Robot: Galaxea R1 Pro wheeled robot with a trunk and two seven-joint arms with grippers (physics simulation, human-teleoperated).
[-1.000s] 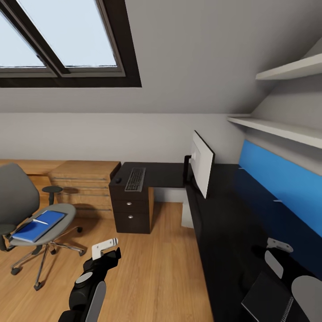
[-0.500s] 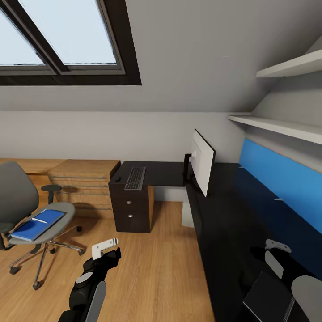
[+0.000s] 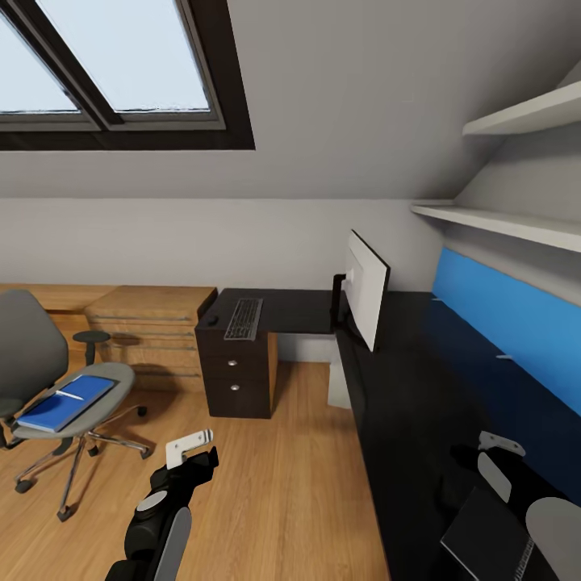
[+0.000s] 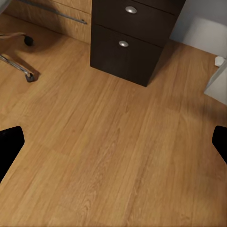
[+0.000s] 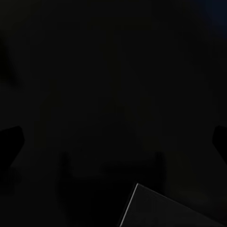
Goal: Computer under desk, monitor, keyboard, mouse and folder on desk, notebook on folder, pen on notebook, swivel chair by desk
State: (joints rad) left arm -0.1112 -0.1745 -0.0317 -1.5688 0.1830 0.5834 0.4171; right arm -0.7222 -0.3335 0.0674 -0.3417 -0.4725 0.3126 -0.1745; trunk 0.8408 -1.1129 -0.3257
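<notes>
Lying left of left end effector [image 3: 190, 449], folder [image 3: 66, 403]

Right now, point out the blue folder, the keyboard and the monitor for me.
folder [image 3: 58, 406], head view, middle of its blue cover, on the chair seat.
keyboard [image 3: 244, 319], head view, centre of the key area.
monitor [image 3: 361, 295], head view, on its white back panel.

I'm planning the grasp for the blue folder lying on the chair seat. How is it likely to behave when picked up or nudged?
The folder looks thin and flat, so it probably flexes if lifted by one edge. A pen rests on it and would likely roll off if tilted. The swivel chair stands on casters, so pushing may shift the seat.
</notes>
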